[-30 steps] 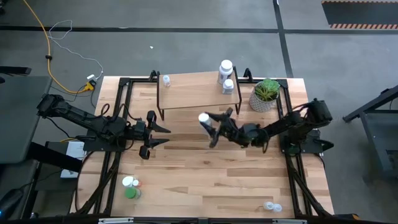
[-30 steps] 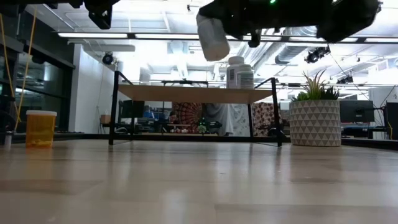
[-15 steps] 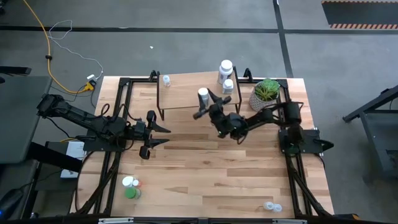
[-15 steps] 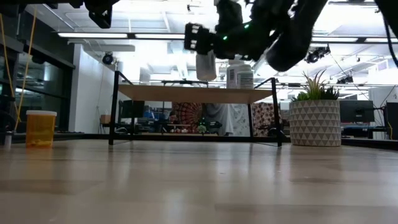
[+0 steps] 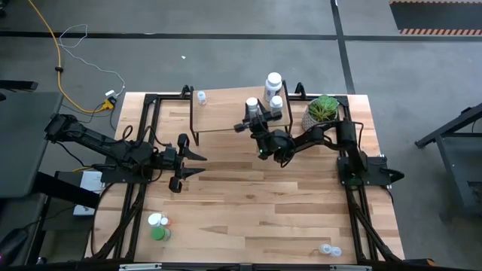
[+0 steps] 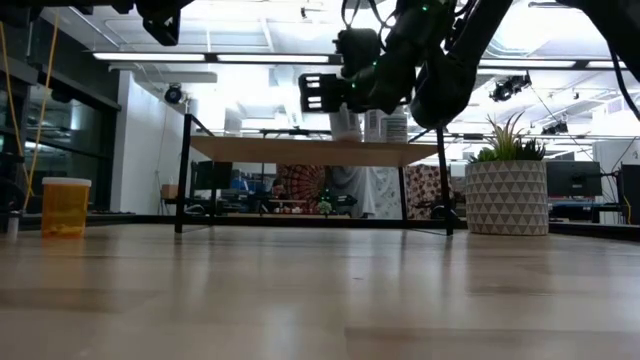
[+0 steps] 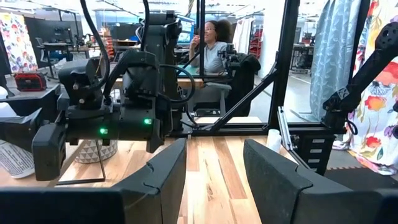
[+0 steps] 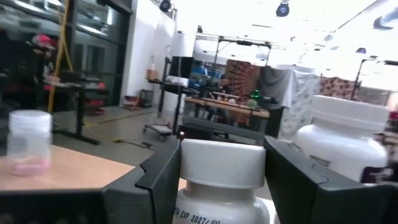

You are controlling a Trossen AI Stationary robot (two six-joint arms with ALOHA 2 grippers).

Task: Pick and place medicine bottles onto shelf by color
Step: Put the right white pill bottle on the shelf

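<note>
we are holding a white bottle (image 5: 251,105) in our right gripper (image 5: 254,114); its two fingers are pinching the bottle's sides, and it is hanging over the right part of the shelf (image 5: 226,113); two more white bottles (image 5: 273,81) are already standing at the shelf's far right corner, very near ours; we are thinking our bottle or arm could bump them and knock them over, or push them off the edge; if we are letting go too high or tilted, ours could tip and roll too; a small clear bottle (image 5: 201,96) is sitting at the far left corner, well apart; our left gripper (image 5: 185,161) is waiting over the table on the left, fingers spread, holding nothing; on our bottle's label (image 8: 202,218) we are reading "exp 2027"; the rest is cut off.
</note>
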